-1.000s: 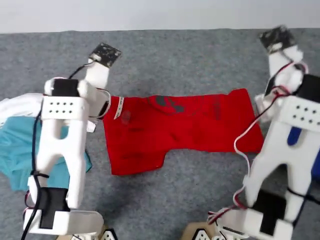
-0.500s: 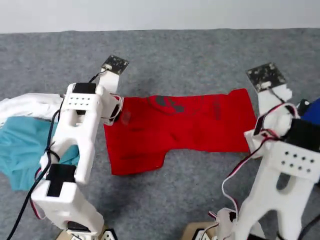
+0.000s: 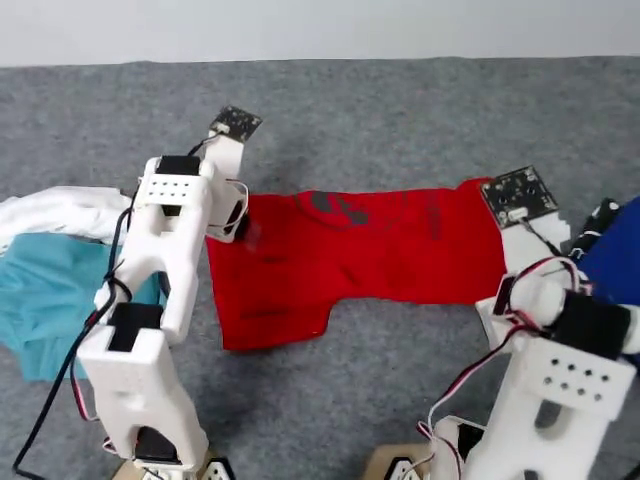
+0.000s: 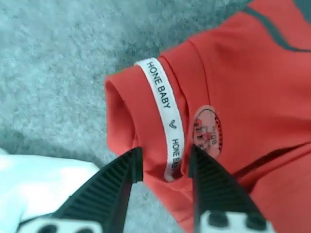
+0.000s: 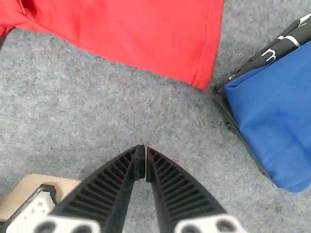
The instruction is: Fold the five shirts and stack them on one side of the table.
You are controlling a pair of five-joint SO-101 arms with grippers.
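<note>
A red shirt [image 3: 370, 250] lies folded in half lengthwise across the middle of the grey table, collar to the left. My left gripper [image 3: 233, 216] hangs over that collar. In the left wrist view it [image 4: 163, 167] is open, its fingers [image 4: 116, 189] straddling the collar fold with the white label [image 4: 165, 111] of the red shirt [image 4: 252, 73]. My right gripper [image 5: 146, 151] is shut on nothing, over bare carpet just off the hem corner of the red shirt [image 5: 131, 29]. A blue shirt [image 5: 272, 107] lies close beside it.
A teal shirt [image 3: 40, 290] and a white shirt [image 3: 50, 210] lie crumpled at the left edge; the white shirt [image 4: 43, 179] is near my left fingers. The blue shirt [image 3: 615, 265] rests on a black garment [image 3: 600, 215] at the right edge. Grey carpet [image 3: 380, 110] stretches behind the red shirt.
My left arm has swung in towards the red shirt's collar. My right arm has drawn back and down from the far right to the shirt's near right corner.
</note>
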